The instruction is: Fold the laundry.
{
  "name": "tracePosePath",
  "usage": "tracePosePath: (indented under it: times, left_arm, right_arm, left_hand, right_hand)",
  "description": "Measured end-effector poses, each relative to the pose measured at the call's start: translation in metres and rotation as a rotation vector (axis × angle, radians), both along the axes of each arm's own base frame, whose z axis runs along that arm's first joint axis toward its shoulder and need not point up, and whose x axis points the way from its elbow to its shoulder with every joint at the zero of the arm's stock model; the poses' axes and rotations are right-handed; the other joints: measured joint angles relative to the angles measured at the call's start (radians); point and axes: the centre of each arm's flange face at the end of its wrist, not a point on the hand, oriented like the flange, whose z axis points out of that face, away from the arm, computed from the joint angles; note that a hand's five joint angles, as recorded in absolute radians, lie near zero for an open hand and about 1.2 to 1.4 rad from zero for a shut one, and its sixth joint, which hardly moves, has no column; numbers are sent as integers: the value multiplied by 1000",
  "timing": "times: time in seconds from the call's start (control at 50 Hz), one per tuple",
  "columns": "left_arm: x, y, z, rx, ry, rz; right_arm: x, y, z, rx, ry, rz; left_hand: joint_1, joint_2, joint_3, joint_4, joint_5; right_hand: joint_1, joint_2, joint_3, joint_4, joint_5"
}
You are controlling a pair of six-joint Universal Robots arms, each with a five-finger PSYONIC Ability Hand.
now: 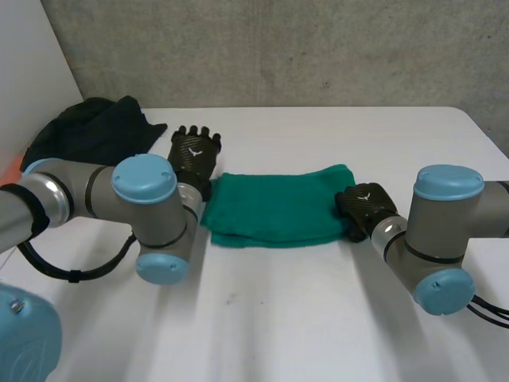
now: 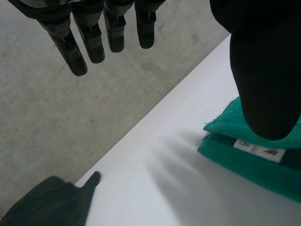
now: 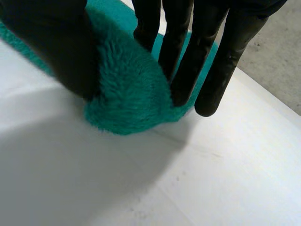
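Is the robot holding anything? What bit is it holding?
Yes. The right hand pinches the green towel at one end, between thumb and fingers. The left hand is open and holds nothing.

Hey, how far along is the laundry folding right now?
Done: the green terry towel lies folded in layers. In hand: the right robot hand pinches its end; the left robot hand hovers open beside it. Left: the dark crumpled garment looks unfolded.
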Motion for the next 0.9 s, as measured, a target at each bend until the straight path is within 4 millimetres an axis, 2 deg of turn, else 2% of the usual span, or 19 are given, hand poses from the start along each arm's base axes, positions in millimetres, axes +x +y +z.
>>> tracePosePath:
  times: [0.04,0.2,0.3,0.38,0.42,0.44,0.46,0.48,0.5,0.52,0.58,0.66,0.68,0.74,0.76,0.78,0.82,0.86,0.9]
  left_arm:
    - [-2,9,3,7,5,-18]
    - [3,26,16,13,7,-30]
    - [10,33,35,-3,18,-26]
    - [13,37,46,-17,30,-25]
    - [14,38,51,-24,41,-25]
    - [14,38,51,-24,41,-25]
    - [14,39,55,-27,52,-26]
    - [14,39,55,-27,53,-26]
    - [14,39,57,-29,63,-26]
    - [14,39,58,-30,67,-26]
    - [14,38,60,-32,85,-26]
    - [14,35,63,-37,101,-23]
    - [14,34,63,-38,103,-22]
    - [15,32,65,-44,109,-18]
    - [15,31,66,-46,111,-17]
    - [15,30,67,-49,115,-16]
    - [15,29,68,-51,121,-15]
    - [14,29,69,-51,134,-17]
    - [12,29,71,-47,157,-22]
  right_arm:
    - [-3,0,0,2,7,-13]
    - [-18,6,15,-33,86,-21]
    - [-33,6,31,-148,287,15]
    - [-31,4,41,-245,423,61]
    - [-17,8,49,-318,474,116]
    - [-17,8,49,-318,474,116]
    - [3,16,57,-379,488,178]
    - [5,17,58,-385,488,185]
    - [23,27,61,-425,481,245]
    - [33,32,62,-442,476,279]
    - [69,57,57,-485,439,424]
    - [102,87,41,-495,383,596]
    - [105,89,39,-493,377,611]
    - [116,102,29,-477,343,678]
    - [117,103,27,-468,334,684]
    - [118,105,25,-452,321,686]
    - [116,105,24,-416,290,673]
    - [112,100,28,-361,229,630]
    - [102,90,40,-281,120,546]
  left_hand:
    - [0,0,0,0,0]
    - [0,-3,-3,-1,0]
    - [-9,-5,-5,-8,0]
    - [-9,-7,-5,-8,0]
    - [-9,-7,-5,-8,0]
    - [-9,-7,-5,-8,0]
    - [-9,-7,-5,-8,0]
    - [-9,-7,-5,-8,0]
    - [-9,-7,-5,-8,0]
    - [-9,-7,-5,-8,0]
    - [-9,-7,-5,-8,0]
    - [-9,-7,-5,-8,0]
    - [-9,-7,-5,-8,0]
    - [-9,-7,-5,-8,0]
    - [-9,-7,-5,-8,0]
    - [-9,-7,-5,-8,0]
    - [-9,-7,-5,-8,0]
    - [-9,-7,-5,-8,0]
    - [-9,-7,-5,-8,0]
  right_hand:
    - [79,82,96,106,99]
    - [80,82,97,111,103]
    - [99,97,97,112,103]
    - [99,104,97,112,112]
    - [99,106,98,112,114]
    - [99,106,98,112,114]
    - [109,106,105,112,120]
    - [109,106,105,112,120]
    - [109,106,105,112,124]
    - [109,106,105,112,124]
    - [109,106,107,112,128]
    - [122,106,112,112,129]
    - [118,88,91,89,115]
    - [-90,-193,-193,-177,-128]
    - [-350,-470,-443,-443,-384]
    - [-506,-650,-622,-619,-558]
    - [-622,-808,-807,-804,-740]
    - [-638,-851,-860,-843,-788]
    - [-638,-851,-860,-843,-792]
